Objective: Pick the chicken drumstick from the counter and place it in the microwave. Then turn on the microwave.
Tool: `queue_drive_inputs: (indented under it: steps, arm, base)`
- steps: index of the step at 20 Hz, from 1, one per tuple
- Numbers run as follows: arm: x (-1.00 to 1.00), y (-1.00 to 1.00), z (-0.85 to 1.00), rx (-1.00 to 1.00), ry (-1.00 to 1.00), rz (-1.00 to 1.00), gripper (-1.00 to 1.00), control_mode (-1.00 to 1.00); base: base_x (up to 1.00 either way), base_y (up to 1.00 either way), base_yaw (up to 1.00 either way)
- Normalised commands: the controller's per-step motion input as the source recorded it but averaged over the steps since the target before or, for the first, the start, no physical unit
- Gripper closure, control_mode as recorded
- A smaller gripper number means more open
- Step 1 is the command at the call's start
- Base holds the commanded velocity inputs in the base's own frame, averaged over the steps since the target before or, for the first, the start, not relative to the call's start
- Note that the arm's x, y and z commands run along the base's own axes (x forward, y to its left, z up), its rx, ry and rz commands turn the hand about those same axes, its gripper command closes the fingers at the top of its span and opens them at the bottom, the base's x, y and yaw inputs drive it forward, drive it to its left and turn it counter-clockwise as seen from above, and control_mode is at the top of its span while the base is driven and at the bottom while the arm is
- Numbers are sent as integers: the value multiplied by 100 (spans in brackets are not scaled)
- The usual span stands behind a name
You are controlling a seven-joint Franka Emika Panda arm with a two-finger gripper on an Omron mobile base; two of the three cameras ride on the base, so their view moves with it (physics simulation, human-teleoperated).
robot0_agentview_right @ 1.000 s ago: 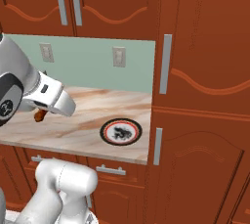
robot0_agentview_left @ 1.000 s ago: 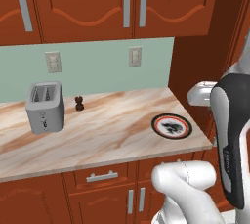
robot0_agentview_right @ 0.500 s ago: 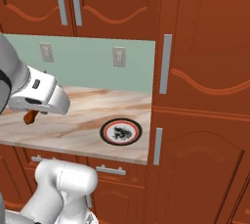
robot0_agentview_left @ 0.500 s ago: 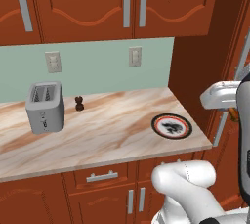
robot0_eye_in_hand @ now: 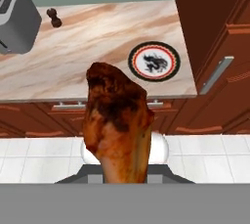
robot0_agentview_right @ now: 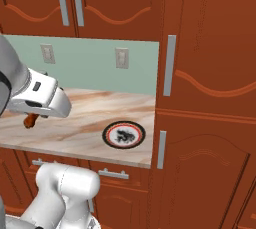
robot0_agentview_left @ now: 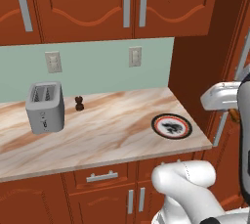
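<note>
Left base view: the tabletop [robot0_agentview_left: 97, 140] carries a toaster [robot0_agentview_left: 45, 106], a small dark shaker [robot0_agentview_left: 79, 103] and a round dark-rimmed plate [robot0_agentview_left: 171, 125] near its right front corner; the white hand sits off the right end of the slab, beside the tall cabinet, with a sliver of the chicken drumstick [robot0_agentview_left: 235, 116] showing beneath it. Right base view: the hand hangs out in front of the tabletop edge, and the drumstick's brown end [robot0_agentview_right: 31, 120] protrudes below it, well apart from the plate [robot0_agentview_right: 123, 134]. Hand view: the drumstick [robot0_eye_in_hand: 117, 125] stands directly ahead of the camera, lifted clear of the tabletop [robot0_eye_in_hand: 97, 47], with floor tiles behind it; the fingers show on both sides of the meat's lower end, so the pincer is judged clenched on it. Pickup appears complete; placement and switching on remain. Open room lies in front of the cabinets; the tall cabinet wall and its silver handle [robot0_eye_in_hand: 216, 75] bound the right side.
</note>
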Motion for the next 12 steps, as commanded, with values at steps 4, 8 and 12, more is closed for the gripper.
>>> queue_drive_inputs:
  steps: [4, 8, 12]
  arm:
    - [0, 0, 0, 0, 0, 0, 100, 100]
    - [0, 0, 0, 0, 0, 0, 100, 100]
    - [0, 0, 0, 0, 0, 0, 100, 100]
  base:
    - [-85, -9, 0]
    - [-87, -44, 0]
    - [-8, -88, 0]
